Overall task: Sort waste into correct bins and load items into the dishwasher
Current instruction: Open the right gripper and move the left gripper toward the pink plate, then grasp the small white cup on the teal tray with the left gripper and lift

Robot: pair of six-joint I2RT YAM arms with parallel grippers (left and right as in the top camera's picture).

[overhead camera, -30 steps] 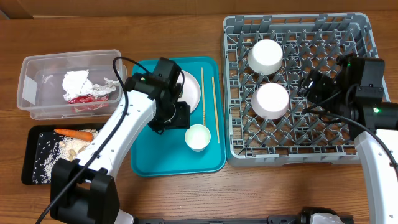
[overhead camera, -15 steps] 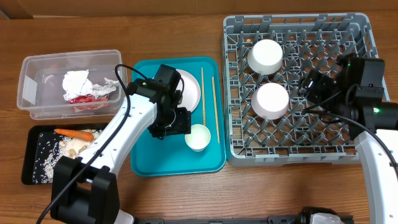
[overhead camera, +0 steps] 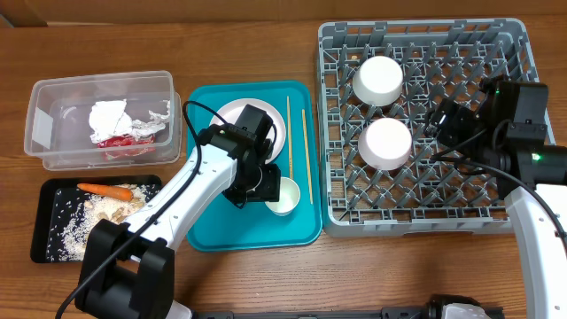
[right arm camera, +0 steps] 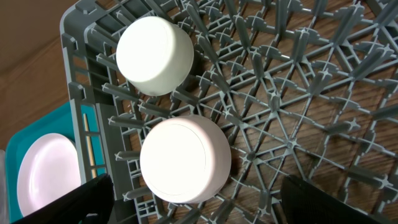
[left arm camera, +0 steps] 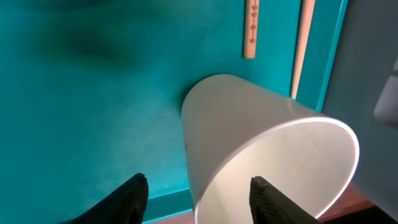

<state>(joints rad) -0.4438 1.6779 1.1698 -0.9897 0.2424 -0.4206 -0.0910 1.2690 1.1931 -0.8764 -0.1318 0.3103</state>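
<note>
Wooden table point(overhead camera: 266, 283), overhead: the small white cup point(overhead camera: 285, 197) sits on the teal tray point(overhead camera: 213, 230), the left gripper point(overhead camera: 270, 186) at its rim. Two whitish bowls point(overhead camera: 386, 143) lie upside down in the grey dish rack point(overhead camera: 416, 213). Left wrist: spread fingers point(left arm camera: 134, 199) straddle the cup's wall. Right wrist: the right gripper point(right arm camera: 196, 186) hangs wide apart, empty, over the rack.

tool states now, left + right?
Left tool: open, fingers around the white cup, not clamped.
Right tool: open, empty, above the dish rack.

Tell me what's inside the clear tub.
A crumpled white napkin and a red-and-silver wrapper lie in the tub. Whatever might sit beneath them is covered and cannot be seen.
</note>
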